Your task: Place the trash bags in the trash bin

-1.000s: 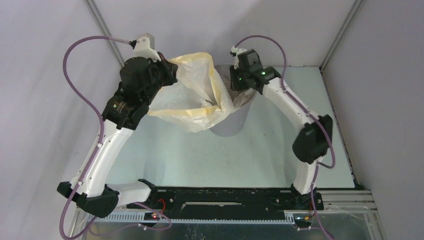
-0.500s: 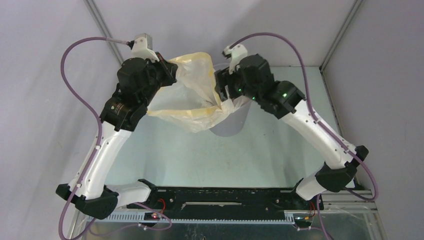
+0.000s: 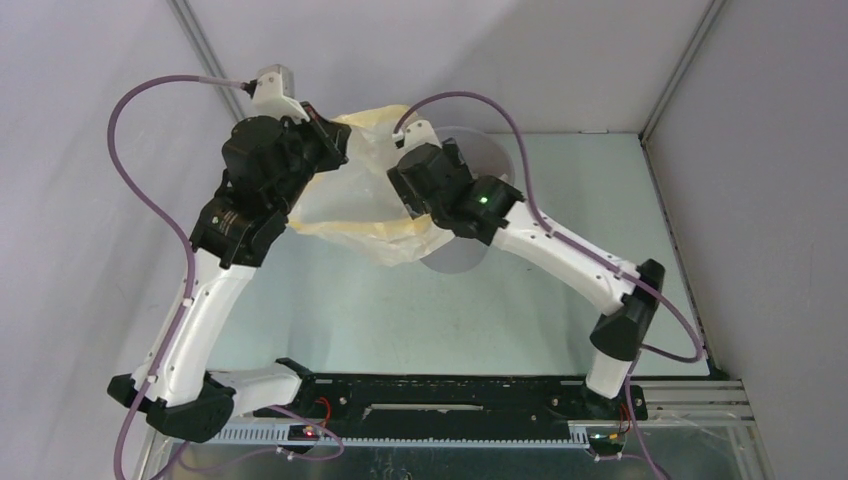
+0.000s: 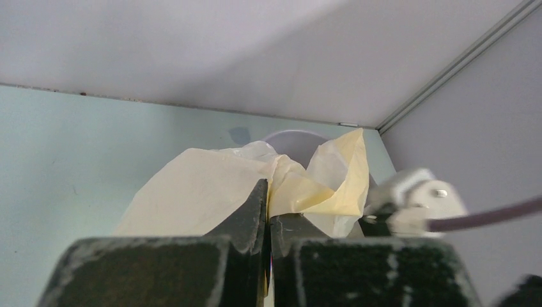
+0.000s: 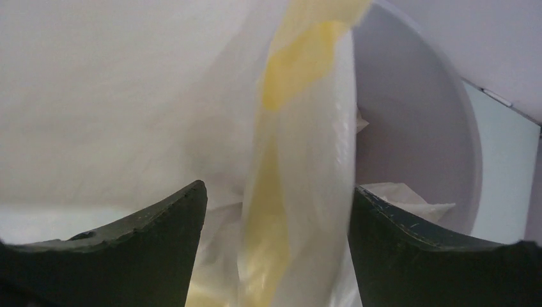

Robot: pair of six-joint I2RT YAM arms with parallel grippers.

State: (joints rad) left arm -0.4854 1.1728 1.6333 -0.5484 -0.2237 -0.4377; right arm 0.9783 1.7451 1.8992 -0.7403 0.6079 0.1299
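Between grey walls (image 3: 450, 50), green table (image 3: 400, 320), trash bag (image 3: 365, 190)

trash bag (image 3: 345, 205): left of trash bin (image 3: 460, 263), partly in it | right gripper (image 5: 278, 185): astride bag fold

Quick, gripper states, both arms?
Left gripper: closed, pinching the trash bag.
Right gripper: open, a fold of the bag between its fingers.
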